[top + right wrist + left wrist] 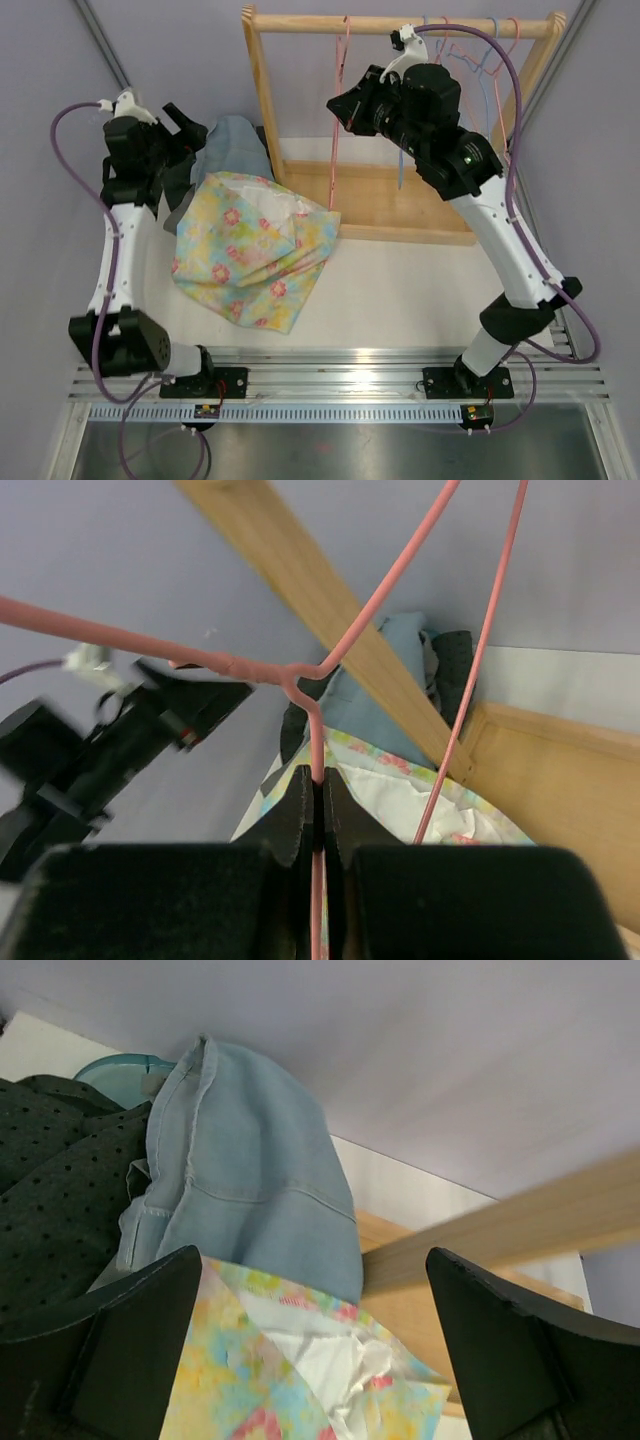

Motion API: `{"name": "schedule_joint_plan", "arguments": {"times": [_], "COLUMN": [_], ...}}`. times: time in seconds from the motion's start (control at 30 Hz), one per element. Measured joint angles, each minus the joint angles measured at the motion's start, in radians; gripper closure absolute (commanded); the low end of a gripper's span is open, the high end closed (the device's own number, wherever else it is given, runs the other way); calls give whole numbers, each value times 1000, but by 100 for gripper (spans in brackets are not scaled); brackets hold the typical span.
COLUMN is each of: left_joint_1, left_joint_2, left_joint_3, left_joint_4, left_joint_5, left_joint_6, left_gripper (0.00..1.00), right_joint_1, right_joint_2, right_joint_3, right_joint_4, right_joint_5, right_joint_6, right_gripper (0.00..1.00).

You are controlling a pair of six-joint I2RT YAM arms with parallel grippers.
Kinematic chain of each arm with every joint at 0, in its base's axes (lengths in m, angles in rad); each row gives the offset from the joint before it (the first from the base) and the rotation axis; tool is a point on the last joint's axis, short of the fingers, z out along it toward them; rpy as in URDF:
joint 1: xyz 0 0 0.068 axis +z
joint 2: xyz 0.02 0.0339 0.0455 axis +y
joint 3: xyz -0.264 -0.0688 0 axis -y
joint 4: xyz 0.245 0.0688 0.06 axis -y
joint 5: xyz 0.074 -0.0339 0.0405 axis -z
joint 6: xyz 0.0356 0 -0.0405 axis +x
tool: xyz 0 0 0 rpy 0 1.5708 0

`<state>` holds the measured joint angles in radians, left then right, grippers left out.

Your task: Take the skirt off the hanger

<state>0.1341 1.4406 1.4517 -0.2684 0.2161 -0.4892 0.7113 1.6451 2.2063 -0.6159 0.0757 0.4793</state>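
We see the white table (400, 290) carrying a wooden rack (262, 100) at the back, its flat base resting on the tabletop. The skirt (250, 250), a yellow floral print, lies crumpled on the table in front of the rack's left post, with its right edge lapping onto the corner of the rack base. It's off the hanger, and nothing is gripping it. Just behind it there's a light denim garment (235, 145) touching the skirt's back edge. In the left wrist view a dark dotted garment (50, 1180) is bunched against the denim's left side. The left gripper (312, 1260) hangs above the skirt's back-left part, jaws spread wide with nothing between them. Its view looks down on skirt and denim. The right arm is raised up at the rack, and the right gripper (316, 790) is pinched tight on the wire of the pink hanger (230, 665), just below a bend in the wire. The hanger is bare and hangs from the left part of the top bar. More wire hangers (490, 60) hang at the bar's right end.
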Motion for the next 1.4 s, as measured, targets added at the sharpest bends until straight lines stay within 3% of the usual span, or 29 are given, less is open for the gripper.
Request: {"name": "schedule_joint_plan", "arguments": {"times": [0.3, 0.43, 0.67, 0.73, 0.77, 0.8, 0.87, 0.97, 1.2, 1.4], "left_joint_1": [-147, -212, -233, -243, -246, -249, -253, -257, -276, -280], "left_joint_2": [-428, -528, -595, -605, -608, -613, -621, -613, -496, -437], "left_joint_3": [-221, -310, -480, -507, -513, -515, -517, -519, -579, -583], "left_joint_4": [-56, -127, -234, -264, -273, -284, -285, -286, -303, -368], "left_joint_5": [-13, -39, -79, -84, -86, -86, -86, -85, -142, -314], "left_joint_6": [89, 129, 142, 142, 142, 143, 145, 150, 136, 101], "left_gripper": [1, 1, 1, 1, 1, 1, 1, 1, 1, 1], "right_joint_1": [-143, -155, -159, -162, -163, -163, -162, -161, -161, -161], "right_joint_2": [264, 270, 262, 247, 236, 224, 200, 165, 22, -229], "right_joint_3": [288, 258, 106, 80, 66, 54, 31, 6, -59, -222], "right_joint_4": [-11, -6, 75, 90, 92, 92, 75, 53, 39, 78], "right_joint_5": [-44, -53, -79, -84, -89, -90, -101, -108, -135, -185], "right_joint_6": [51, 77, 122, 126, 130, 137, 132, 124, 120, 126], "right_gripper": [100, 100, 100, 85, 63, 29, 11, 2, 1, 1]}}
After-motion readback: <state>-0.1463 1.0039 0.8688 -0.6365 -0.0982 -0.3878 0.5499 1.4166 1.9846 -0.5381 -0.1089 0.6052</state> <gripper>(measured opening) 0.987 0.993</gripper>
